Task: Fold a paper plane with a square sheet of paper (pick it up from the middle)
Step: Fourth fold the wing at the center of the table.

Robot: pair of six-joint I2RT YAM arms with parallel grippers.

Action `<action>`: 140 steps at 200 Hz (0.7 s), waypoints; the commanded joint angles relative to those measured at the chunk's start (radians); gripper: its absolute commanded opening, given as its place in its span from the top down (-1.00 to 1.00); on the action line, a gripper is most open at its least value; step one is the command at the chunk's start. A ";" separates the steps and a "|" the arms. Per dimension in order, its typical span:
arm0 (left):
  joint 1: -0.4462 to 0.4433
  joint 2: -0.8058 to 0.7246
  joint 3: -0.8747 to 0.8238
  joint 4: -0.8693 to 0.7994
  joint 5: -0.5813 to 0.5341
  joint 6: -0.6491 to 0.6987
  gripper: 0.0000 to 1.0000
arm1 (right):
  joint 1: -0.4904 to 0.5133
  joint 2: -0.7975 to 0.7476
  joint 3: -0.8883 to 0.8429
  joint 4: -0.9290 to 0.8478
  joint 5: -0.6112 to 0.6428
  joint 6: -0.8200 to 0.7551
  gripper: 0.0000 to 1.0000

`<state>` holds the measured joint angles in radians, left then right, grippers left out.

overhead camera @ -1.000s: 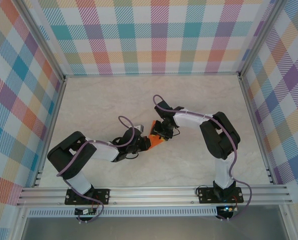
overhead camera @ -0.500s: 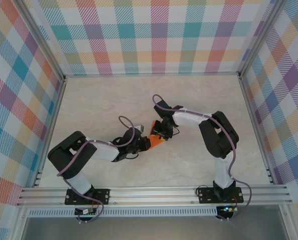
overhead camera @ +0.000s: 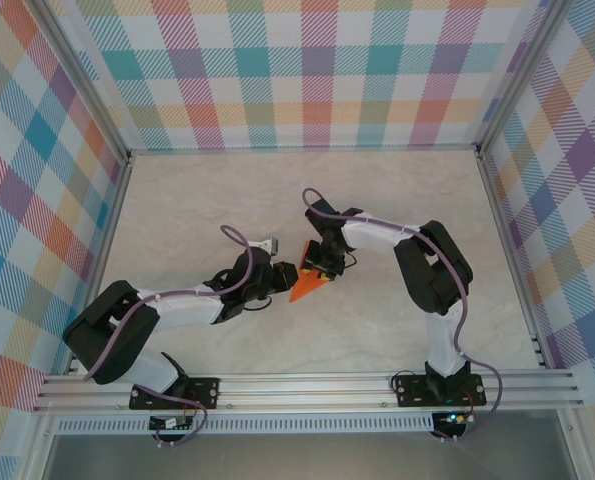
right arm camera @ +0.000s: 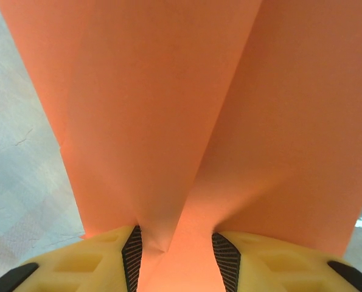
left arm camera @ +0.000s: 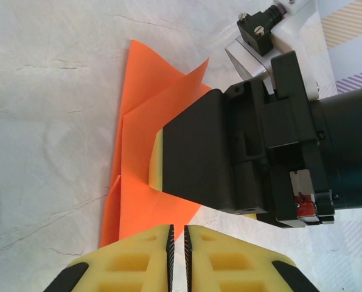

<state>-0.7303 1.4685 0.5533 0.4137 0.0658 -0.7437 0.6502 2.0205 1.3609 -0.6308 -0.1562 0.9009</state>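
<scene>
**Right gripper** (right arm camera: 174,252): The jaws are part open around a raised fold of the thin bright orange paper (right arm camera: 168,109). The fold lies loosely between the yellow pads (right arm camera: 272,267) close to their tips. From there two flaps are seen to spread away in a shallow V. The jaws are judged to be set astride the centre of the paper.

**Left gripper** (left arm camera: 177,234): The jaws are all but pressed together. A thin dark slit is seen between them and nothing is seen in it. Their tips lie at the near edge of the orange paper. Whether that edge is touched cannot be told.

**Position of the paper:** The orange paper is found on the pale marbled surface (overhead camera: 177,200) near its middle, between the two grippers. It is part-folded into a narrow pointed shape, with the tip directed toward the arm bases.

**Progress:** The plane is judged unfinished, since the layers are seen lying unevenly over one another.
</scene>
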 commanded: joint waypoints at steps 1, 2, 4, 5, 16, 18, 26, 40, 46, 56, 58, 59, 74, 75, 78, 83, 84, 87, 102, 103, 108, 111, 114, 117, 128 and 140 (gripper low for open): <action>0.014 0.009 -0.003 0.003 0.000 -0.007 0.69 | -0.003 0.132 -0.053 -0.120 0.167 -0.022 0.14; 0.014 0.010 -0.003 0.005 0.001 -0.006 0.69 | -0.003 0.132 -0.052 -0.120 0.167 -0.023 0.14; 0.014 0.013 -0.003 0.008 0.007 -0.006 0.69 | -0.003 0.133 -0.050 -0.120 0.166 -0.023 0.14; 0.015 0.015 -0.003 0.010 0.010 -0.005 0.69 | -0.003 0.134 -0.051 -0.119 0.166 -0.023 0.14; 0.014 0.033 0.000 0.031 0.035 -0.006 0.69 | -0.001 0.140 -0.046 -0.122 0.166 -0.023 0.12; 0.014 0.037 0.000 0.037 0.040 -0.006 0.69 | -0.001 0.142 -0.046 -0.122 0.166 -0.023 0.11; 0.014 0.051 0.002 0.056 0.062 -0.007 0.68 | -0.001 0.144 -0.044 -0.125 0.166 -0.021 0.11; 0.015 0.078 0.008 0.087 0.102 -0.007 0.69 | 0.000 0.149 -0.043 -0.126 0.164 -0.018 0.10; 0.014 0.088 0.007 0.101 0.115 -0.007 0.70 | 0.001 0.150 -0.042 -0.127 0.164 -0.017 0.10; 0.014 0.105 0.011 0.115 0.127 -0.008 0.72 | 0.000 0.154 -0.040 -0.130 0.165 -0.016 0.10; 0.015 0.108 0.012 0.117 0.131 -0.009 0.73 | 0.000 0.155 -0.039 -0.131 0.166 -0.015 0.10; 0.015 0.110 0.013 0.117 0.131 -0.009 0.73 | 0.001 0.155 -0.039 -0.131 0.166 -0.015 0.10; 0.013 0.137 0.024 0.124 0.150 -0.006 0.75 | 0.000 0.160 -0.037 -0.135 0.166 -0.013 0.11; 0.014 0.140 0.024 0.125 0.151 -0.005 0.75 | 0.000 0.160 -0.037 -0.135 0.165 -0.013 0.11; 0.014 0.145 0.026 0.126 0.155 -0.005 0.76 | 0.000 0.160 -0.037 -0.135 0.165 -0.012 0.11; 0.013 0.157 0.032 0.129 0.163 -0.006 0.77 | 0.000 0.162 -0.037 -0.135 0.165 -0.011 0.11; 0.013 0.159 0.033 0.130 0.164 -0.005 0.77 | 0.000 0.162 -0.038 -0.135 0.165 -0.010 0.12; 0.013 0.165 0.036 0.132 0.167 -0.006 0.79 | 0.000 0.160 -0.038 -0.135 0.165 -0.009 0.12; 0.013 0.192 0.041 0.138 0.170 -0.007 0.83 | 0.000 0.159 -0.041 -0.135 0.169 -0.005 0.14; 0.013 0.194 0.042 0.137 0.170 -0.007 0.83 | 0.000 0.158 -0.040 -0.135 0.169 -0.006 0.14; 0.012 0.199 0.044 0.135 0.168 -0.005 0.83 | 0.000 0.157 -0.042 -0.133 0.170 -0.005 0.14; 0.013 0.203 0.045 0.132 0.163 -0.005 0.83 | 0.000 0.157 -0.042 -0.133 0.170 -0.005 0.14; 0.013 0.207 0.048 0.129 0.161 -0.005 0.84 | 0.000 0.156 -0.043 -0.134 0.170 -0.004 0.15; 0.013 0.208 0.049 0.126 0.160 -0.005 0.84 | 0.000 0.156 -0.044 -0.133 0.170 -0.004 0.15; 0.013 0.219 0.055 0.117 0.156 -0.003 0.84 | 0.000 0.157 -0.046 -0.133 0.170 -0.004 0.15; 0.013 0.229 0.060 0.105 0.148 0.001 0.85 | 0.000 0.157 -0.047 -0.132 0.170 -0.002 0.15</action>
<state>-0.7296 1.6775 0.5835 0.5106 0.2100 -0.7467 0.6563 2.0480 1.3968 -0.6807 -0.1421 0.8989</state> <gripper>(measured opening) 0.080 0.427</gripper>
